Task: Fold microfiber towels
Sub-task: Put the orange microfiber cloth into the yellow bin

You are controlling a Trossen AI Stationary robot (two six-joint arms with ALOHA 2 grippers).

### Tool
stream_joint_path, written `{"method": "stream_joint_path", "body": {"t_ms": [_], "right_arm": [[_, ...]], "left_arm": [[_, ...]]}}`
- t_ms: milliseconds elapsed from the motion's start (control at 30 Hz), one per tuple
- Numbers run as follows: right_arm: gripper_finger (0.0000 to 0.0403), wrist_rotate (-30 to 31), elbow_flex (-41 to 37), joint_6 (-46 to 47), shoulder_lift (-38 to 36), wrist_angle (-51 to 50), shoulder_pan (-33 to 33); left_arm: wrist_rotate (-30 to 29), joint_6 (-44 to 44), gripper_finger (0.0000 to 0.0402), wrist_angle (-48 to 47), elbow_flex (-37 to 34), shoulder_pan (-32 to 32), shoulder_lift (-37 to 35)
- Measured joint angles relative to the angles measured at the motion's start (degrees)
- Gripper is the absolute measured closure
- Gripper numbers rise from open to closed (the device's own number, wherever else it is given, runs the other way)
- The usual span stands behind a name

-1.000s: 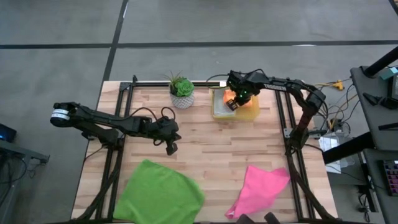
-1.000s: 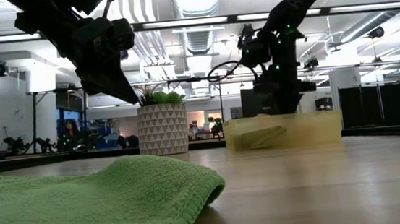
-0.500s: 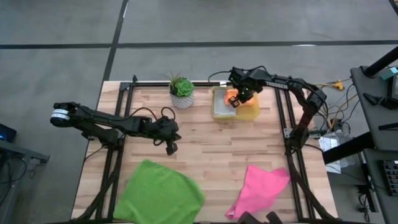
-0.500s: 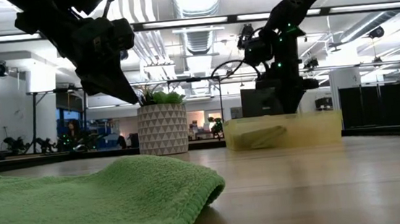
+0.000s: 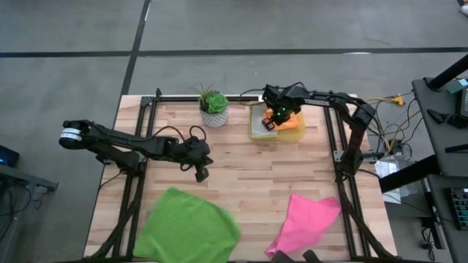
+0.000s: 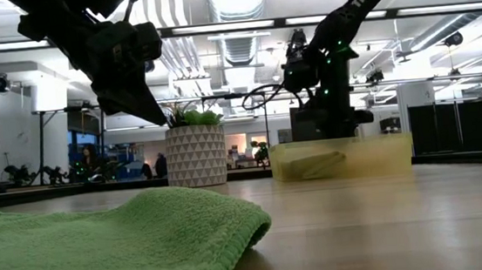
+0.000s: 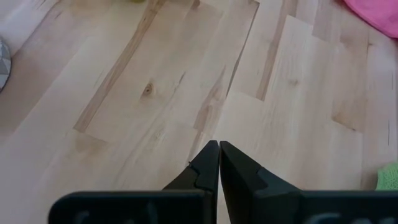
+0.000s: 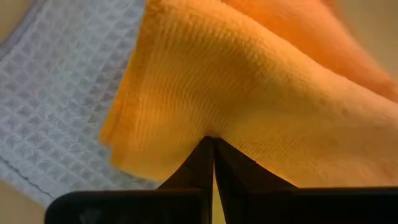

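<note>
Wooden table (image 5: pixel 241 183): an orange towel (image 8: pixel 261 118) lies in the bin under the shut, empty right tool (image 8: pixel 211 142). Soft and limp, it is best taken by a corner. Left tool (image 7: pixel 219 149) is clenched, empty.

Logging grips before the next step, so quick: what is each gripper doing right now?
Left gripper: shut, empty, above bare table.
Right gripper: shut, empty, over the orange towel in the bin.

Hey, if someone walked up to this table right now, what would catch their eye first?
Probably the bright green towel spread at the table's near left and the hot pink towel crumpled at near right. Next, the right gripper over the yellow bin at the far edge, fingers shut and empty above the orange towel, with a grey towel beneath. The left gripper hovers shut mid-table.
</note>
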Motion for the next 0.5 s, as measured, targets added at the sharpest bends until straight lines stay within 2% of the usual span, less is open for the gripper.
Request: {"method": "stream_joint_path", "body": {"t_ms": [300,500], "right_arm": [[0.0394,0.28,0.91,2.69,-2.31,2.41,2.31],[0.0394,0.05,0.71,2.7,0.7,4.52,3.5]], "left_arm": [[-0.09,-0.04,0.0402,0.0,0.0,0.0,0.02],[-0.2,-0.01,0.0402,0.01,0.0,0.0,0.02]]}}
